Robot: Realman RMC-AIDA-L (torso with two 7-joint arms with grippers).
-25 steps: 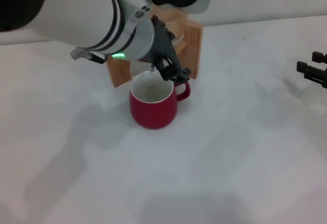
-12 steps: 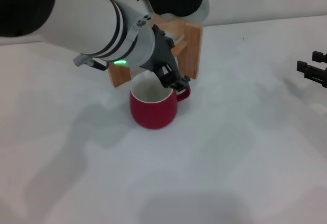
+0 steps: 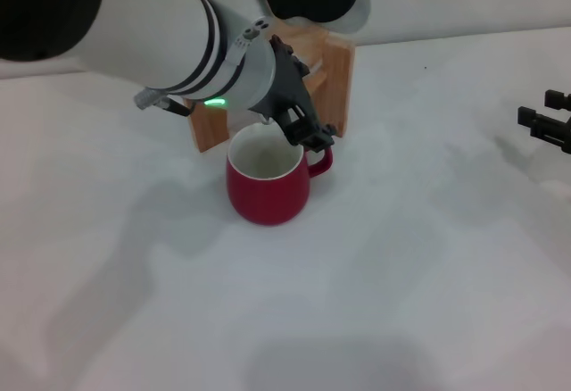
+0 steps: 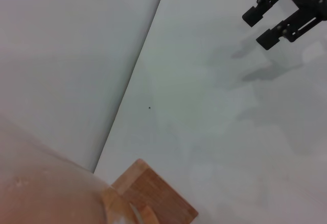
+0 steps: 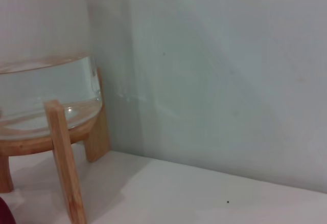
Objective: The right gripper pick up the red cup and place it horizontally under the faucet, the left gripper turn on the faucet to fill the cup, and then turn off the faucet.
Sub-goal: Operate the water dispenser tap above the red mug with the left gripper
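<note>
Head view had the red cup (image 3: 267, 183) standing upright on the white desk (image 3: 401, 275), toward the far edge and a little left of centre, mouth up, its loop handle pointing toward the right edge. Right behind it rose the wooden stand (image 3: 332, 83) with the jar on top. And there was the left gripper (image 3: 299, 126), reaching in from the left side, hanging just above the cup's far rim, directly in front of the stand. That was the relation that mattered: the faucet (image 3: 264, 120) sat just beside those jaws, above the cup's mouth, so the left arm was by far the nearer one for working the lever. Only a sliver of chrome showed; the arm and claw covered most of the tap, the lever was hidden, and whether the jaws were spread or pinching it I could not tell. No stream could be made out either.

The right gripper (image 3: 546, 121) sat parked well apart at the right edge, cut off by the frame, jaws spread and holding nothing, as the left wrist view confirmed.
</note>
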